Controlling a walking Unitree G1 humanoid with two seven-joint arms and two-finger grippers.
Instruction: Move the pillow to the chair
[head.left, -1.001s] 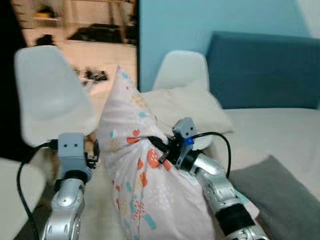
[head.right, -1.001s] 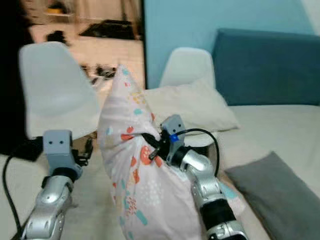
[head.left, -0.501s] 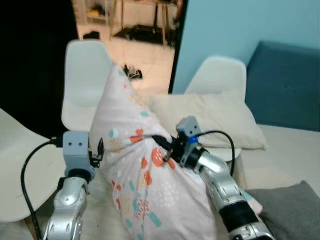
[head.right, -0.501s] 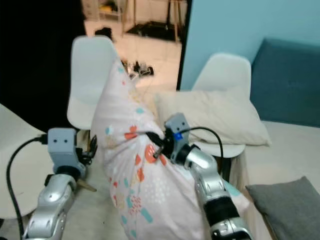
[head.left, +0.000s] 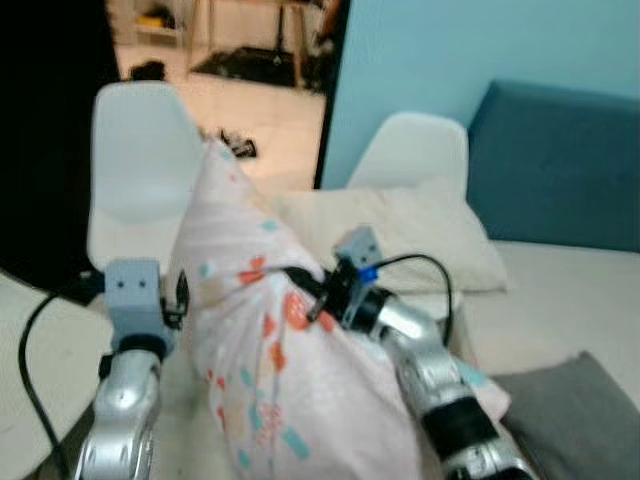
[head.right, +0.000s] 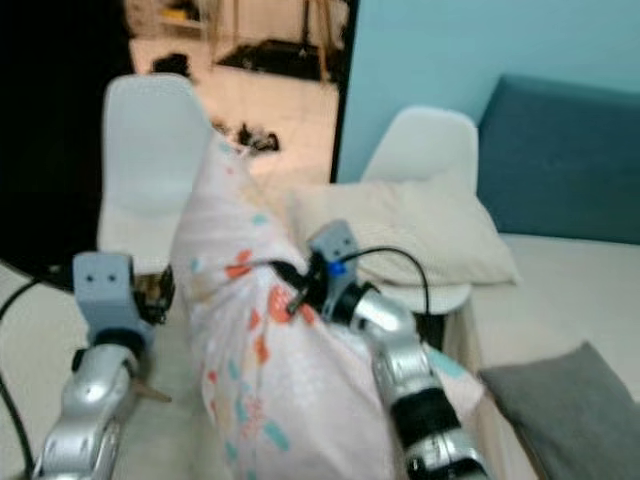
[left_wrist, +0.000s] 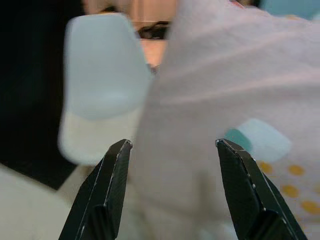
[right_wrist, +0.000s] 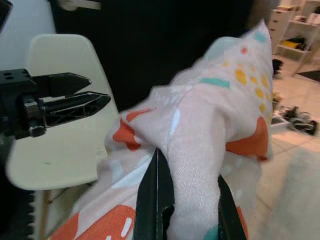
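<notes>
Pale blue walls and a dark blue sofa back frame the scene where we hold the pink patterned fabric pillow (head.left: 270, 340) upright between our arms, near the middle of view. Our right gripper (head.left: 318, 297) has its fingers pinched on a fold of the pillow's cover; our left gripper (left_wrist: 172, 185) sits just left of the pillow, fingers spread apart with nothing between them. We judge the carrying step is under way: next we must bring the pillow over the seat of the white moulded plastic chair (head.left: 135, 165) at far left and let go. A second white chair (head.left: 415, 160) to its right already holds a cream pillow (head.left: 400, 235).
</notes>
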